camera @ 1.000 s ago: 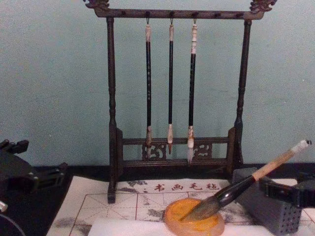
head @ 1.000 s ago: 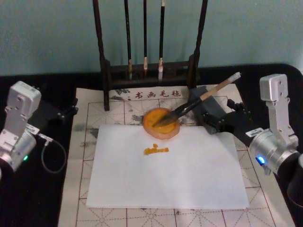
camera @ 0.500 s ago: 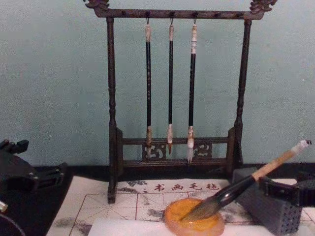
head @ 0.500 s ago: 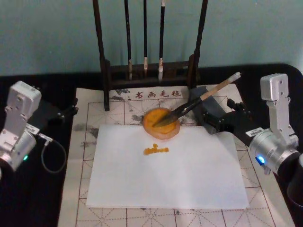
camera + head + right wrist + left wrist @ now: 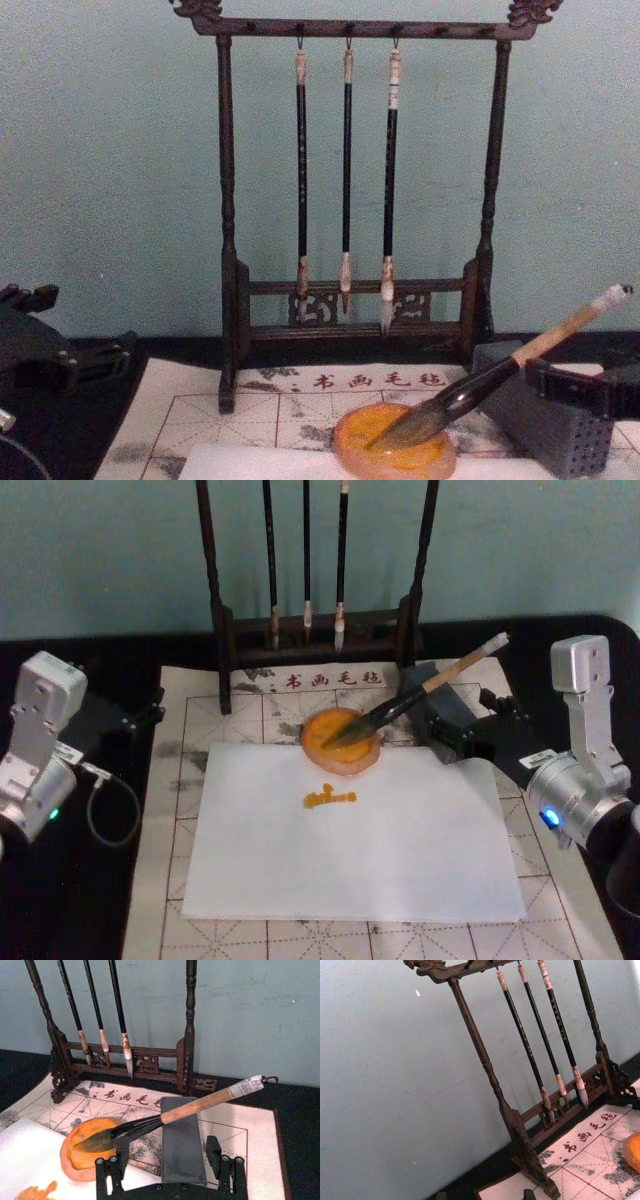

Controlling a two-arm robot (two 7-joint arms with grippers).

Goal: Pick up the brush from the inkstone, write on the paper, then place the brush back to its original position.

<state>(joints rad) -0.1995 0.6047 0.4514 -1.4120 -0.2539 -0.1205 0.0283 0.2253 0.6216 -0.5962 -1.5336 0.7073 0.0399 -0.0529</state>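
Fingers of the right gripper (image 5: 170,1165) stand apart and empty, just short of the grey holed block (image 5: 181,1140), with nothing between them. Fingers of the left gripper (image 5: 150,708): open and empty, parked well out at the left of the bench (image 5: 90,900). Bench carries a gridded felt mat (image 5: 200,695), a white paper sheet (image 5: 350,860) with a small orange mark (image 5: 330,798), and a dark rack (image 5: 227,200) of three thin hanging brushes (image 5: 346,180) at the back. Brush (image 5: 420,692) lies in the orange inkstone (image 5: 340,742) at the sheet's far edge: tuft down in the dish, handle propped on the block. Long axis slants up from the dish toward the robot's right and away, white cap highest. Judgement: writing looks done and brush is back at rest, so this is the release or retreat end of the task; next move calls only for backing the right arm straight off without nudging handle or block.
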